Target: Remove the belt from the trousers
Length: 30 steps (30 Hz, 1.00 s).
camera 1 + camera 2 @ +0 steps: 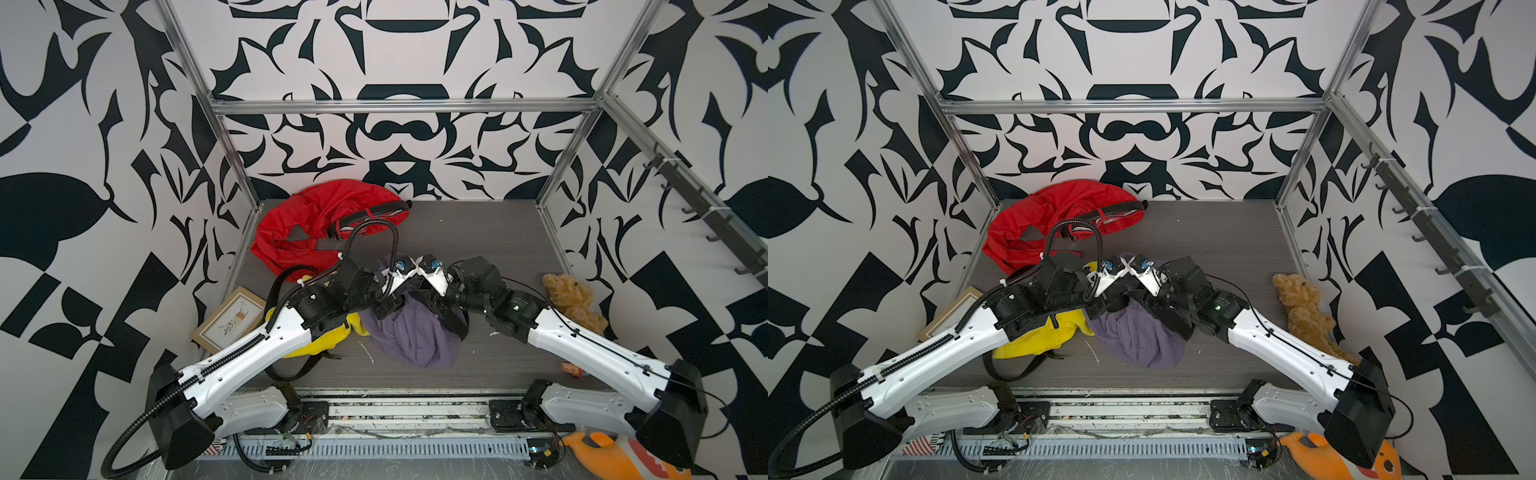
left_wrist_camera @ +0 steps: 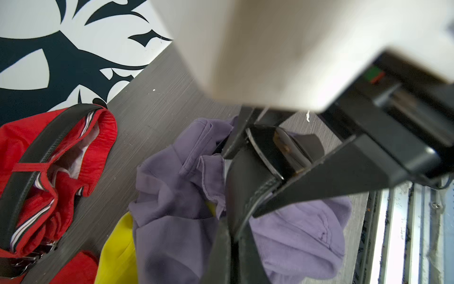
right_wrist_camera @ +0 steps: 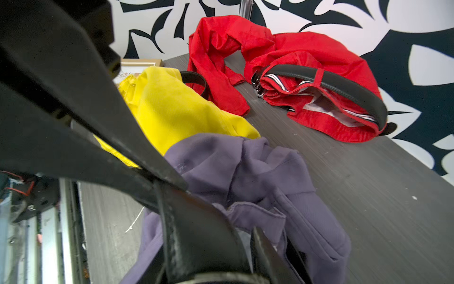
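Crumpled purple trousers [image 1: 411,336] [image 1: 1138,336] lie mid-table, with a black belt [image 2: 245,177] [image 3: 204,236] rising from their waistband. Both grippers meet just above them. In the left wrist view my left gripper [image 2: 231,246] is shut on the belt's strap. The same view shows my right gripper [image 2: 240,184] with a black finger [image 2: 331,177] on each side of the belt at its buckle, pressing against it. From above, the left gripper [image 1: 386,307] and right gripper [image 1: 432,299] hide most of the belt.
At the back left lie red trousers [image 1: 316,224] with their own black belt. Yellow trousers [image 1: 328,336] and another black belt [image 1: 299,370] sit under my left arm. A picture frame [image 1: 228,320] lies at the left. A teddy bear [image 1: 575,301] sits at the right.
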Motion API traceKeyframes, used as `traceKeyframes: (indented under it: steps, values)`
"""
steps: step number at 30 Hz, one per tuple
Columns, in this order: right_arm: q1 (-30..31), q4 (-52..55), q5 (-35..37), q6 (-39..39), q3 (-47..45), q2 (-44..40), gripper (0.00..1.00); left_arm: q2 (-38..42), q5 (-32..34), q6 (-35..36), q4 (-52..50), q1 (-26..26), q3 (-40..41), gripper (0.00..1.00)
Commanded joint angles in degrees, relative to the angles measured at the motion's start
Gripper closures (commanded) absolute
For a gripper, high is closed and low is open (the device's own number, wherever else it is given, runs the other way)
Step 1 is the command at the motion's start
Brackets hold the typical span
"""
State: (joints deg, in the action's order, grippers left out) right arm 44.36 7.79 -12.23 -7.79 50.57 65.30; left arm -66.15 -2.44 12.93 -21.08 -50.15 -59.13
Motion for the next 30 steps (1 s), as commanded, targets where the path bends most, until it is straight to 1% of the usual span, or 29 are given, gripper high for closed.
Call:
traceKeyframes:
  steps: [1,3,5,6,10,12,15,17,20,22,27,28,29,30]
  values:
    - [0.29,-0.58,0.25,-1.86,0.85,-0.85,0.69,0.75,-1.29,-1.15,0.61,-0.26,0.56,1.0]
    - [0.29,0.33,-0.53,-1.96,0.95,-1.13,0.8,1.17,-0.71,-1.32,0.66,-0.24,1.46,1.0]
    - [0.29,0.77,-1.84,-1.96,1.02,-1.46,0.95,1.61,0.02,-1.5,0.57,-0.22,2.32,1.0]
    - [0.29,0.98,-2.16,-1.82,1.09,-1.6,1.0,1.72,0.43,-1.59,0.5,-0.21,2.72,1.0]
    - [0.05,2.93,-1.68,-1.42,1.25,-2.85,1.0,2.14,3.53,-2.07,-0.4,-0.21,4.07,1.0]
    - [-0.72,4.24,-1.79,-0.95,1.12,-3.8,1.0,2.41,6.41,-2.37,-0.75,-0.23,4.85,1.0]
    - [-3.47,6.18,-2.8,0.92,0.69,-5.37,1.0,2.76,11.98,-2.95,-1.58,-0.21,5.73,1.0]
    - [-6.51,6.96,-5.33,2.67,0.07,-6.93,1.0,2.93,15.73,-3.24,-2.07,-0.21,6.25,1.0]
    - [-9.47,8.6,-7.72,3.33,-0.27,-9.17,1.0,3.03,19.9,-3.6,-2.56,-0.21,6.92,1.0]
    - [-10.85,10.9,-8.84,2.69,0.52,-9.81,1.0,3.2,21.11,-3.95,-2.99,-0.21,7.19,1.0]
    - [-11.57,15.88,-17.46,-0.66,3.73,-7.56,1.0,4.34,20.12,-4.8,-2.02,-0.21,8.47,1.0]
    - [-11.55,16.58,-19.36,-1.16,4.18,-6.93,1.0,4.64,19.72,-4.89,-1.05,-0.21,8.87,0.88]
    - [-11.57,15.84,-21.78,-1.33,4.19,-6.49,1.0,5.11,18.46,-4.91,0.44,-0.21,9.43,0.63]
    - [-11.43,14.65,-23.73,-1.03,4.11,-6.05,1.0,5.48,17.04,-5.01,2.05,-0.21,9.92,0.45]
